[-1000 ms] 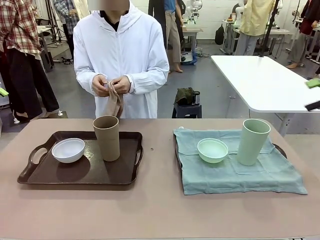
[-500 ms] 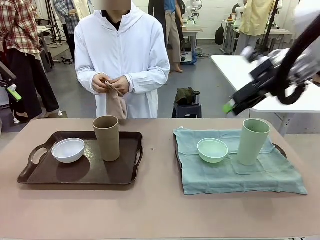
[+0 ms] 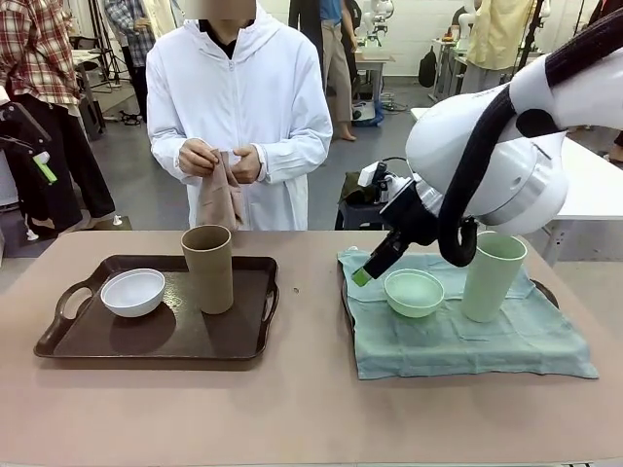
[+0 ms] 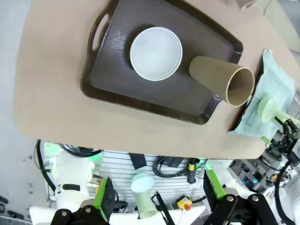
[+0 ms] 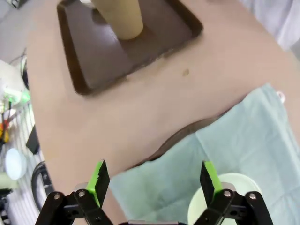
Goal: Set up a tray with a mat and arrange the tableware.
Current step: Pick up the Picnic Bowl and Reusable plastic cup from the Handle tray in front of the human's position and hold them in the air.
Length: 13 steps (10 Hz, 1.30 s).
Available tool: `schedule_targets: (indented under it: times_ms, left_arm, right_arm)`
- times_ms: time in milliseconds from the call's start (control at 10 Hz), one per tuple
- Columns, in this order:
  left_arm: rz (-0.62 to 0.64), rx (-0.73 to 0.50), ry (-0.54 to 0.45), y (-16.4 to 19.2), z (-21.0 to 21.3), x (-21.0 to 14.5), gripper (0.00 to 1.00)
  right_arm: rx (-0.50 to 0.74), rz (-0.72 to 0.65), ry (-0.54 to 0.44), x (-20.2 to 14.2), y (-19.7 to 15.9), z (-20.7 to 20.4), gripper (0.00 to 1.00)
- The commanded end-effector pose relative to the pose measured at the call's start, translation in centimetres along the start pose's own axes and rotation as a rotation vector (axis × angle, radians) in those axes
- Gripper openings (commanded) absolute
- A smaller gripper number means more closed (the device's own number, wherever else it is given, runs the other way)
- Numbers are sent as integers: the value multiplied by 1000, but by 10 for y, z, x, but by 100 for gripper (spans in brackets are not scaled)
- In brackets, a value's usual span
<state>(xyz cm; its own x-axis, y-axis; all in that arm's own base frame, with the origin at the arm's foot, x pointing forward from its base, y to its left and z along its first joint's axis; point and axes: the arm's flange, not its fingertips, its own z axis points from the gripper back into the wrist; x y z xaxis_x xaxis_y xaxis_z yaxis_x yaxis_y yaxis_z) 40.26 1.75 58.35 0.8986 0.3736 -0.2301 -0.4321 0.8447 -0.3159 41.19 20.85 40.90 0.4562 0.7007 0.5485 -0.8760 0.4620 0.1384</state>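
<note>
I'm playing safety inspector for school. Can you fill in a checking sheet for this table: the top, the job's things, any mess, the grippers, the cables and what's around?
Surface: tan table, one tiny dark speck.
Job's things: white bowl and brown tumbler on a bare brown tray; mint green bowl and pale green tumbler on a teal mat over a second tray; the person holds a tan cloth.
Clutter: nothing seen.
Grippers: left gripper open, empty, high above the table; right gripper open, empty, over the mat's edge beside the mint green bowl.
Cables: black hose along the right arm; loose cables below the table edge.
Surroundings: white table behind.
</note>
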Motion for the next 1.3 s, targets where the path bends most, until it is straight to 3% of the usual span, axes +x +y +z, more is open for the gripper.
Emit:
schedule_targets:
  times_ms: [0,400,500,700,900,1000,1200]
  left_arm:
    - [-16,-6,-14,7,0,-9,100]
    - [-2,-5,-6,3,2,-5,100]
    - [-116,94,-110,-10,-9,5,100]
    - [-379,301,-154,-39,-29,8,100]
    - [-508,405,-145,-52,-46,11,100]
    - [-571,398,-144,-55,-47,22,100]
    - [-697,344,-58,-48,-49,42,100]
  right_arm:
    - [8,-2,40,-3,0,5,100]
    - [3,8,16,-1,-1,1,100]
    - [71,220,-58,-1,-1,-13,100]
    - [137,518,-264,24,-9,-49,100]
    - [213,585,-357,39,-17,-79,100]
    - [273,644,-425,50,-21,-94,100]
    - [288,769,-473,74,-25,-125,100]
